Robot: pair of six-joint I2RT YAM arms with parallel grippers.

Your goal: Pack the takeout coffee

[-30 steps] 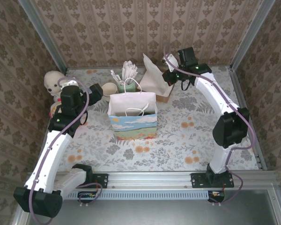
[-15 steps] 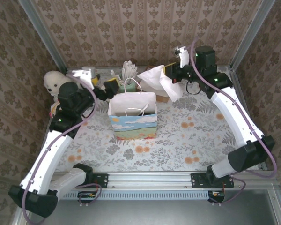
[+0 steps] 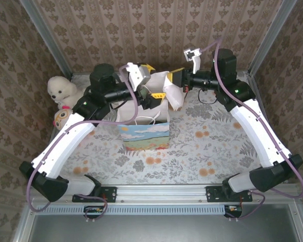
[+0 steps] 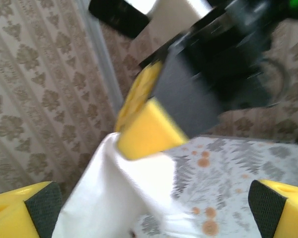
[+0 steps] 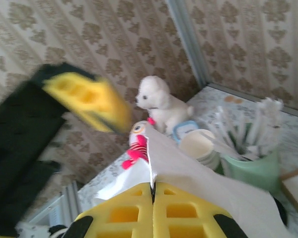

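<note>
Looks like we're packing extras: right gripper jaws pinch the white napkin, left gripper jaws gape open; next we'd lower it into the paper bag.

Matt paper bag, thin creased paper sheet, fluffy plush dog, smooth cloth table cover, dull ribbed metal rail

In the right wrist view, the coffee appears as a dark, rounded edge at the lower right (it may be the black lid, but I cannot tell for sure). It lies just beside the edge of a white sheet, which covers the rest of it, and nearer to the camera than the mint cup. Its green body and its pose are hidden.
</note>
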